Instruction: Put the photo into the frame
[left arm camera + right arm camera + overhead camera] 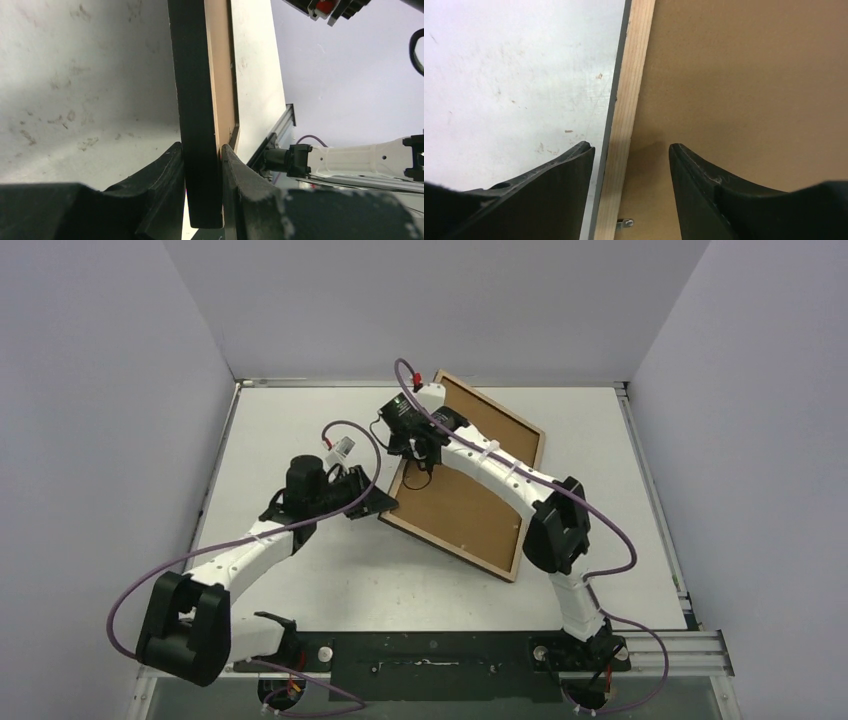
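Frame (495, 402): back up, board (749, 90) in.
Photo: unseen; unclear if done.
L claw (202, 165): grips frame edge.
R claw (629, 145): wide.

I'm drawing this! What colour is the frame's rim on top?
The frame rim is pale wood, clearest in the right wrist view.

White table (300, 580) with faint scuff marks, metal rail (655, 500) along its right edge, picture frame (500, 407) held back-up and askew, light wood rim around brown backing board (470, 510)
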`<state>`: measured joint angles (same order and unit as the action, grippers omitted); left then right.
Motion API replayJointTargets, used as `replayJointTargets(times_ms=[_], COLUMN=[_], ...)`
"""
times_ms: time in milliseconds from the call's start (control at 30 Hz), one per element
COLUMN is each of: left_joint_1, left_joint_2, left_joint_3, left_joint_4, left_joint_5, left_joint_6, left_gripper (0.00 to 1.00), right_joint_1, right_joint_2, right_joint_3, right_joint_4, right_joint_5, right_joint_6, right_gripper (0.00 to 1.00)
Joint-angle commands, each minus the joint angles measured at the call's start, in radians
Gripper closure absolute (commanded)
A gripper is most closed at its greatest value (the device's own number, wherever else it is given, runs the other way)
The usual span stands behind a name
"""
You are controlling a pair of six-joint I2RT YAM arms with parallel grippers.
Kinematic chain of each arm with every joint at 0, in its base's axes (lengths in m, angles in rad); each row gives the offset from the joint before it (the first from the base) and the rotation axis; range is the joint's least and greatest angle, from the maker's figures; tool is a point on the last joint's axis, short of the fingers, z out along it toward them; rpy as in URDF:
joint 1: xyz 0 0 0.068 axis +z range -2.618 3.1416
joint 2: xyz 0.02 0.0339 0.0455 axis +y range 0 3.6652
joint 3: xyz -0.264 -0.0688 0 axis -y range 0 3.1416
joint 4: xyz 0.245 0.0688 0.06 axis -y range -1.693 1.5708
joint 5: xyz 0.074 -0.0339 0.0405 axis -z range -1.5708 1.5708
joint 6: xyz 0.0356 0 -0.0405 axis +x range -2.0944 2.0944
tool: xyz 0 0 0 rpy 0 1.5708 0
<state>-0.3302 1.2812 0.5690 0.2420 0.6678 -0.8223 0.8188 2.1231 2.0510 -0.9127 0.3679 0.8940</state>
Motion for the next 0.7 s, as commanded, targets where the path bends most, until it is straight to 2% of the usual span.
replayJointTargets(times_ms=[0, 100, 200, 433, 667], left_joint_1=[-0.009, -0.009, -0.01, -0.017, -0.026], left_joint_2=[-0.111, -0.125, -0.135, -0.157, -0.176], left_joint_3=[0.19, 0.303, 0.397, 0.54, 0.653], left_joint_4=[-0.254, -0.452, -0.556, -0.659, -0.76], left_joint_5=[-0.047, -0.123, -0.14, -0.162, -0.211], left_joint_6=[0.191, 0.283, 0.359, 0.505, 0.652], left_gripper=[1.0, 1.0, 1.0, 1.0, 1.0], right_joint_1=[0.006, -0.003, -0.021, -0.073, -0.113], right_joint_2=[-0.131, -0.174, -0.233, -0.334, -0.403], right_joint_3=[0.091, 0.117, 0.109, 0.086, 0.057], right_joint_4=[-0.028, -0.058, -0.062, -0.097, -0.059], right_joint_5=[0.148, 0.169, 0.163, 0.085, 0.002], right_joint_6=[-0.054, -0.054, -0.011, 0.065, 0.102], right_gripper=[0.41, 0.38, 0.35, 0.33, 0.32])
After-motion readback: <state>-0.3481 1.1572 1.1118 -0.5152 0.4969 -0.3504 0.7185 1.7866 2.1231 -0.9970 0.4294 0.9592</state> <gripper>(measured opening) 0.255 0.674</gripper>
